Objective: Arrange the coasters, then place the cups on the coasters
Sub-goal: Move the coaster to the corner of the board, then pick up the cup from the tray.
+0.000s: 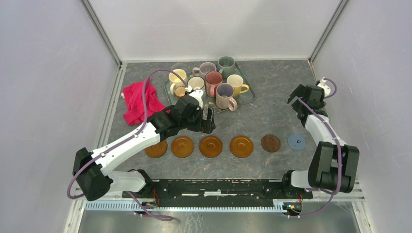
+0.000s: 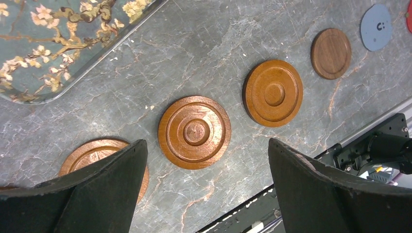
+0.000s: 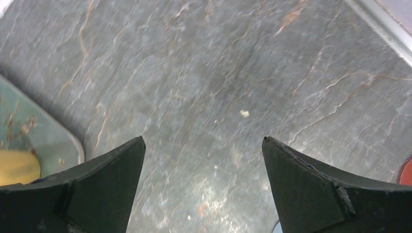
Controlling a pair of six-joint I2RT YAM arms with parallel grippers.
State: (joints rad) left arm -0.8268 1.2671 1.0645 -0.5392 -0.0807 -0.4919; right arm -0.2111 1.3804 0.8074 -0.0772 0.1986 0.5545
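Several coasters lie in a row near the front of the table: orange-brown ones (image 1: 182,146) (image 1: 211,146) (image 1: 241,146), a dark brown one (image 1: 270,143) and a grey-blue one (image 1: 297,141). The leftmost orange coaster (image 1: 156,150) is partly under my left arm. Several cups (image 1: 214,83) stand crowded on the floral tray (image 1: 248,98) at the back. My left gripper (image 1: 209,121) hangs open above the table between the tray and the row, with an orange coaster (image 2: 194,132) just ahead of its empty fingers. My right gripper (image 1: 294,99) is open and empty over bare table right of the tray. A red coaster's edge (image 3: 407,171) peeks in.
A crumpled red cloth (image 1: 140,101) lies left of the tray. The tray's corner (image 3: 48,141) and a yellow cup (image 3: 17,167) show at the left of the right wrist view. White walls with metal rails enclose the table at the back and sides.
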